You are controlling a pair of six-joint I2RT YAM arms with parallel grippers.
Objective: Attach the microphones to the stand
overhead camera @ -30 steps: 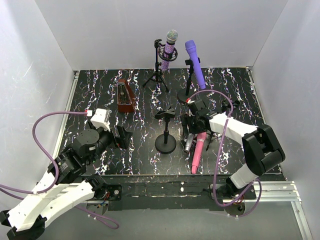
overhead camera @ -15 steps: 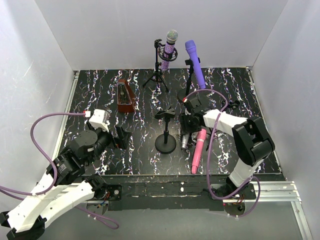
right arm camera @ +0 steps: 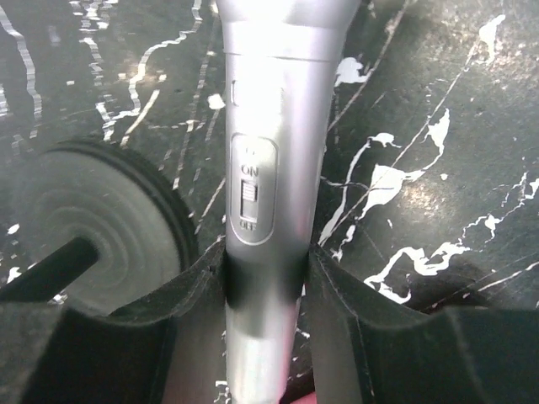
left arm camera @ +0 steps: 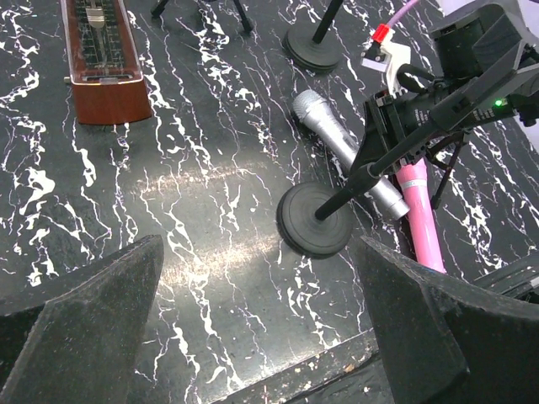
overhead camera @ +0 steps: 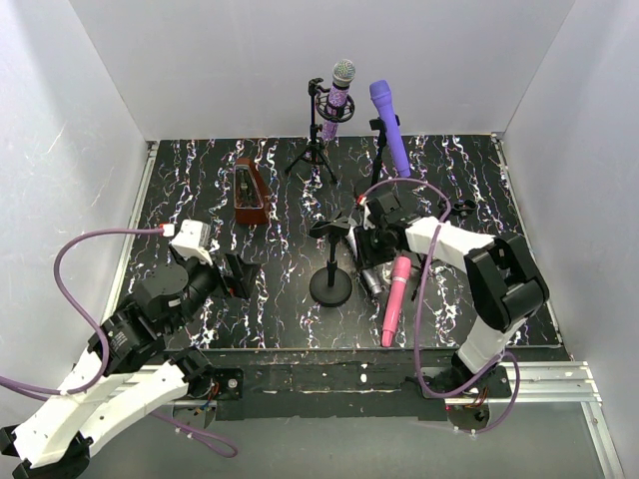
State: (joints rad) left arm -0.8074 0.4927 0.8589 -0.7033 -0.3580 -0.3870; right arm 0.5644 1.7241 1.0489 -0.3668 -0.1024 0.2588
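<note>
The silver-grey microphone [right arm camera: 261, 168] lies low over the table, and my right gripper [right arm camera: 265, 269] is shut on its body just below the switch. It also shows in the top view [overhead camera: 371, 280] and the left wrist view [left arm camera: 341, 151], beside the empty stand [overhead camera: 331, 261]. The pink microphone [overhead camera: 393, 299] lies on the table to its right. The glittery purple microphone [overhead camera: 342, 85] and the violet microphone [overhead camera: 389, 125] sit in stands at the back. My left gripper [overhead camera: 240, 274] is open and empty, to the left of the empty stand.
A dark red wedge-shaped box [overhead camera: 250, 192] stands at the back left. The empty stand's round base [left arm camera: 316, 220] sits right beside the silver microphone. The table's front edge [left arm camera: 337, 353] is near the left gripper. White walls enclose the table.
My right gripper has moved left toward the empty stand and closed on the silver microphone, turning it away from the pink one. My left arm has shifted slightly.
</note>
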